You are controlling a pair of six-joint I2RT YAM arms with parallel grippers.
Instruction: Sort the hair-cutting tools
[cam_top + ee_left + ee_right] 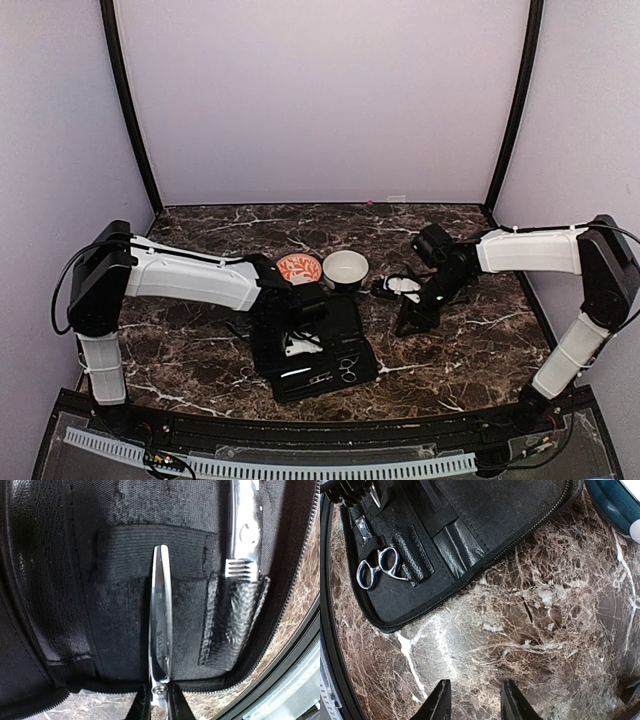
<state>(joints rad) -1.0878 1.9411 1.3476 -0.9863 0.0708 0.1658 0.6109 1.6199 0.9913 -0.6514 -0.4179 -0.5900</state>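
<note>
Left gripper jaws clamped on silver blade, tip over elastic band inside case. Ring scissors strapped inside case. Right gripper jaws apart, over table just right of case

Robot lab booth: plain lilac walls and black corner posts enclose a marble-patterned table

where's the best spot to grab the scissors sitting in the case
The scissors: take the ring handles, from above. They lie flat and bare while the blades sit tucked under a strap in the case, so probably slide them out handle-first.
</note>
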